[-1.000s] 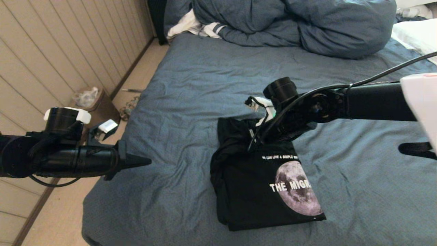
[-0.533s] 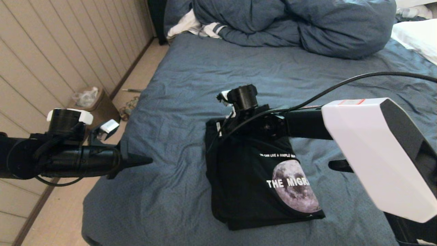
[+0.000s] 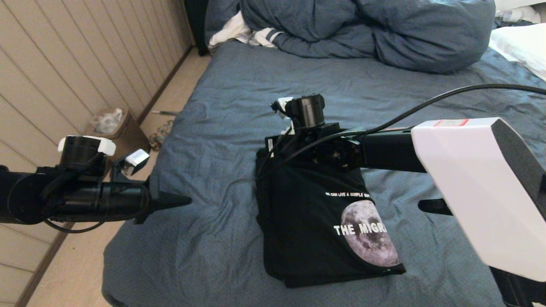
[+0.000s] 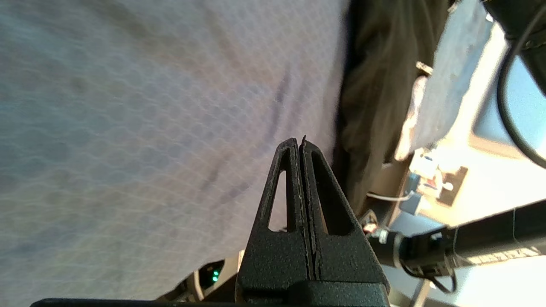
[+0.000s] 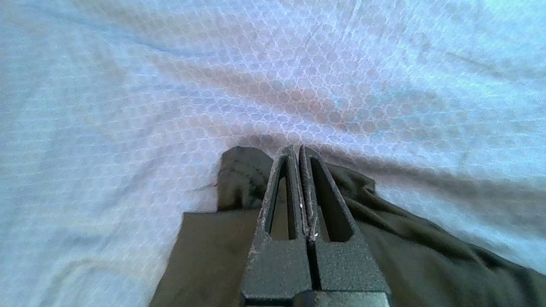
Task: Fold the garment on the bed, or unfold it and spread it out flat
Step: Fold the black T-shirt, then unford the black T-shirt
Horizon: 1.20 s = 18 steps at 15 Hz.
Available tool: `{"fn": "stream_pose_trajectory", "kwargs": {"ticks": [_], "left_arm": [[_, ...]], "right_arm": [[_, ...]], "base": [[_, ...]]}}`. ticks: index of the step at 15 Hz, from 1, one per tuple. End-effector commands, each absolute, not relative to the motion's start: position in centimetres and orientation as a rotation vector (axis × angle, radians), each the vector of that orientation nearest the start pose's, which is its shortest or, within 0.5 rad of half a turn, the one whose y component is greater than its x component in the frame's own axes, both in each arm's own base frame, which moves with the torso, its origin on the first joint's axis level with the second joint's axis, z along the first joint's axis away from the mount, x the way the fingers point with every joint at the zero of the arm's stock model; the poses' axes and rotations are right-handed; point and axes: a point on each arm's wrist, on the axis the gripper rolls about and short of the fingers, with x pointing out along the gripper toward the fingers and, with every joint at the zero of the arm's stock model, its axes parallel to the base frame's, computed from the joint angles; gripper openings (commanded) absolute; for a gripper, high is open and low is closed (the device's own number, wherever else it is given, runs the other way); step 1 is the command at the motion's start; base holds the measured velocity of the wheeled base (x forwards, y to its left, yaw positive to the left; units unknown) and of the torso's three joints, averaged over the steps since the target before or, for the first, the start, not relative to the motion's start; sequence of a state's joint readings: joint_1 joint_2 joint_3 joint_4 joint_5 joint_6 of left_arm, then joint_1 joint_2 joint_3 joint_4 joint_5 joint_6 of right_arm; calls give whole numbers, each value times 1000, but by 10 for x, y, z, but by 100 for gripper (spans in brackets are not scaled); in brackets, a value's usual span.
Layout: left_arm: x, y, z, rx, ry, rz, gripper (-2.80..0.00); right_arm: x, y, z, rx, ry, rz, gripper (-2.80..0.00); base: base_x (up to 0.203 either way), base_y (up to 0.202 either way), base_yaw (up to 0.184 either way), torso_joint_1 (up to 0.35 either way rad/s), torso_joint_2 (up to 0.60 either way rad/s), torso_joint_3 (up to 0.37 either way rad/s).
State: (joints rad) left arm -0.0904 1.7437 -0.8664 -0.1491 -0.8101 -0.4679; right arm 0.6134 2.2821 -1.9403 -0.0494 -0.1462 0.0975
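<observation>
The right tool (image 5: pixel 300 149), fingers pressed together and holding nothing, is hovering over the far edge of the folded black garment (image 3: pixel 315 221) lying mid-bed (image 3: pixel 222 106). The left tool (image 3: pixel 181 200), also closed, is waiting beside it. Folding looks nearly finished; next likely calls for smoothing.

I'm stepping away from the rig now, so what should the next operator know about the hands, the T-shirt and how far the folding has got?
Left hand: shut, holding nothing, level above the bed's left edge, clear of the shirt.
Right hand: shut, no cloth visibly between its fingers, over the far left corner of the T-shirt.
T-shirt: folded into a compact rectangle near the middle of the bed, moon print up. Its far edge by the right hand looks bunched.
Done: main folds appear complete.
Left: probably flatten the bunched far corner, then pull both arms back.
Blue duvet lies at the bed's far end, well apart.
</observation>
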Motion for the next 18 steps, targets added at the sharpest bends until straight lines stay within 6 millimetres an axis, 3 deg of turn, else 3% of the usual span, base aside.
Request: {"fn": "stream_pose_trajectory", "kwargs": {"ticks": [1,4,6,8,11,13,15,18], "left_arm": [[289,-42,147,-685,899,-691,-280],[282,-42,156,-666,865,-702,-280],[266,-40,180,-635,783,-718,-280],[231,-31,216,-588,633,-698,-280],[157,-7,259,-513,361,-602,-280],[108,3,265,-440,269,-498,-280],[64,0,257,-368,279,-432,-280],[27,-10,247,-424,427,-540,-280]], "right_arm": [[387,267,229,-7,272,449,-280],[369,250,255,3,256,442,-280],[342,229,285,-6,289,433,-280],[309,194,311,-21,349,386,-280],[245,136,332,-28,377,278,-280],[191,101,336,-20,357,243,-280],[141,68,329,-17,326,162,-280],[79,30,302,14,286,37,-280]], "base": [[0,0,0,0,0,0],[0,0,0,0,0,0],[0,0,0,0,0,0],[0,0,0,0,0,0],[0,0,0,0,0,0],[0,0,0,0,0,0],[0,0,0,0,0,0],[0,0,0,0,0,0]]}}
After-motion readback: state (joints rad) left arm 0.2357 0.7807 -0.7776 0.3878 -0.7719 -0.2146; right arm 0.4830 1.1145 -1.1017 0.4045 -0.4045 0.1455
